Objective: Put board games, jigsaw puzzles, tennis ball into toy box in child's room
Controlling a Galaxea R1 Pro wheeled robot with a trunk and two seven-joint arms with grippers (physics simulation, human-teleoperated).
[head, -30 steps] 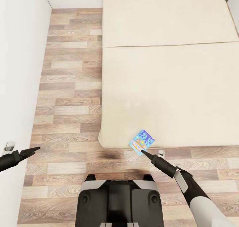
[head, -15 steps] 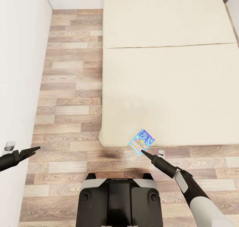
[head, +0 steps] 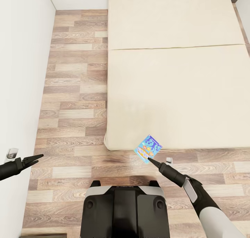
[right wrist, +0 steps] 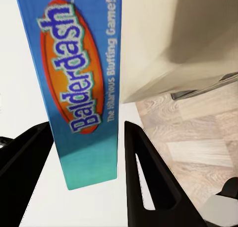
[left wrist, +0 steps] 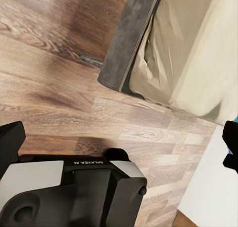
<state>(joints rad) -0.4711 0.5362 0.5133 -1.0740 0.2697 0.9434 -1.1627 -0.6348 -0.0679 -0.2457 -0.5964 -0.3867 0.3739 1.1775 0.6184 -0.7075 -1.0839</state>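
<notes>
- Blue rectangular card board game box (head: 149, 148), lettered Balderdash, hangs at the cream bed's (head: 177, 92) near edge, clamped edge-on between the right gripper's (head: 151, 159) fingers.
- Left gripper (head: 35, 158): wide open, empty, over the wood-plank floor (head: 73, 92).
- Advice: keep the clamp firm and the box level while driving tableward.

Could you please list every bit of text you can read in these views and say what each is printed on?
"Balderdash": side of the blue board game between the right gripper fingers.
"The Hilarious Bluffing Game!": same side, smaller letters.
Lettering on the robot's base: too small and inverted to read.
Box cover in head view: too blurred.
</notes>
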